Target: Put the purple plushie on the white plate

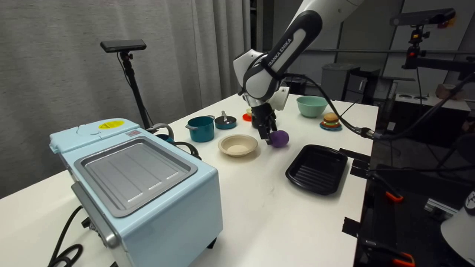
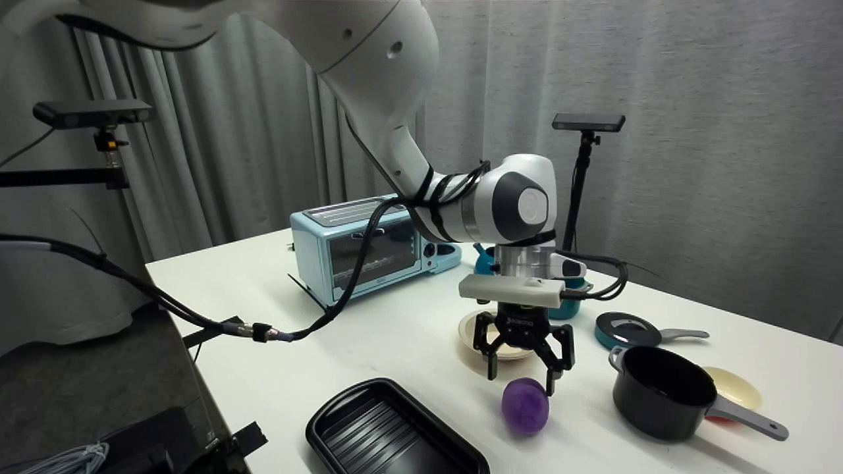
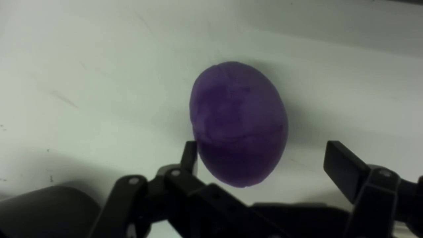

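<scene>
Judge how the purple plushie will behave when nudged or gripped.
The purple plushie will probably roll if nudged, perhaps in a curve, being egg-shaped in the wrist view. Its smooth-looking surface might slip under a loose grip. The faint crease-like lines hint that it may give a little when squeezed.

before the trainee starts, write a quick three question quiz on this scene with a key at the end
1. Multiple choice: where does the purple plushie rest?
a) in the black tray
b) on the tabletop
c) in the teal pot

2. True or false: in the wrist view, the fingers stand apart, with a gap between the plushie and the one on the picture's right.

3. Short answer: what looks like a sensible next step for the task?

Key:
1. b
2. True
3. Probably centre the open fingers over the plushie, close them, then carry it to the white plate.
</scene>
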`<state>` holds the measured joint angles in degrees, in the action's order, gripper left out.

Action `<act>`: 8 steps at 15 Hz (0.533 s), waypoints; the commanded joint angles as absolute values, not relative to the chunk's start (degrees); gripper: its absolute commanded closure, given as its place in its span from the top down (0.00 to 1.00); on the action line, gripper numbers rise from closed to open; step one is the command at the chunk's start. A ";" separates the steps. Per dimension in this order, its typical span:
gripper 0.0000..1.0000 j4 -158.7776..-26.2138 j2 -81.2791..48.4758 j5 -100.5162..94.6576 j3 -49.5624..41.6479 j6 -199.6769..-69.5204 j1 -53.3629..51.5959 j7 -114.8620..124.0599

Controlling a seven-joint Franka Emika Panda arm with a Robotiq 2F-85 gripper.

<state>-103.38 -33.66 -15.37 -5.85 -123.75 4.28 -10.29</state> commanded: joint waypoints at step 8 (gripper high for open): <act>0.24 -97.72 -36.12 -15.94 -6.66 -116.91 5.37 -10.62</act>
